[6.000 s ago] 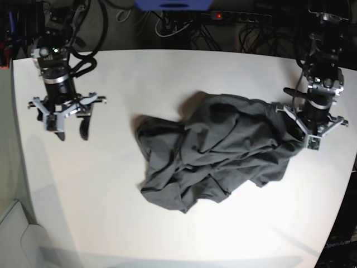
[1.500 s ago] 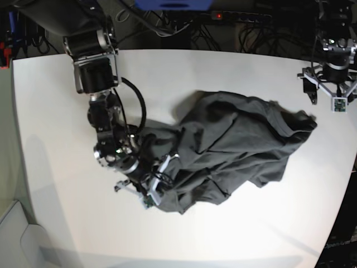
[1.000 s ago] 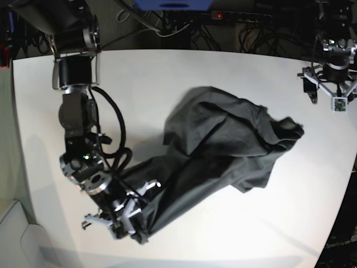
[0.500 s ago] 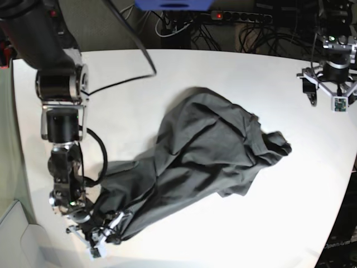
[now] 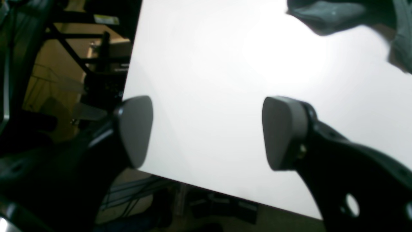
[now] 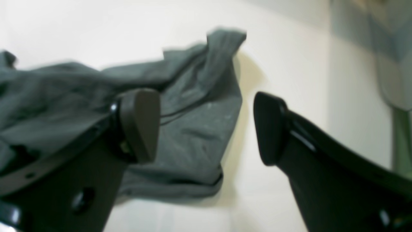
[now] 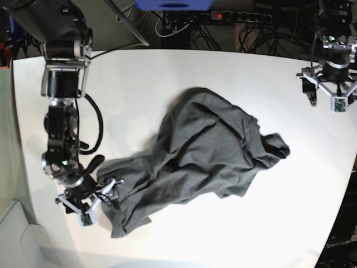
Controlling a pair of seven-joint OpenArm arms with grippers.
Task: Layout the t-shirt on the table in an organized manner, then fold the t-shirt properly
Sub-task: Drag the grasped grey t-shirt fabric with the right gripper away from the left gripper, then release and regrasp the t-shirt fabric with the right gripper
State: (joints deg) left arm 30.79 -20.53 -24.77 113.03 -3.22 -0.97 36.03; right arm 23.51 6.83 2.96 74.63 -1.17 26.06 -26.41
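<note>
Bench (image 7: 167, 72): white, smooth, matte, with square corners; no writing can be read on it.

T-shirt (image 7: 201, 151): dark charcoal-grey soft cloth, crumpled and wrinkled, spread diagonally across the middle of the bench toward its near edge; no label or print is seen.

Right gripper (image 7: 93, 202): black fingers with flat rounded pads, held apart just above the shirt's near corner; nothing is clamped.

Left gripper (image 5: 207, 132): matching grey pads (image 5: 136, 129), spread wide over the bare far corner of the bench, well apart from the shirt.
</note>
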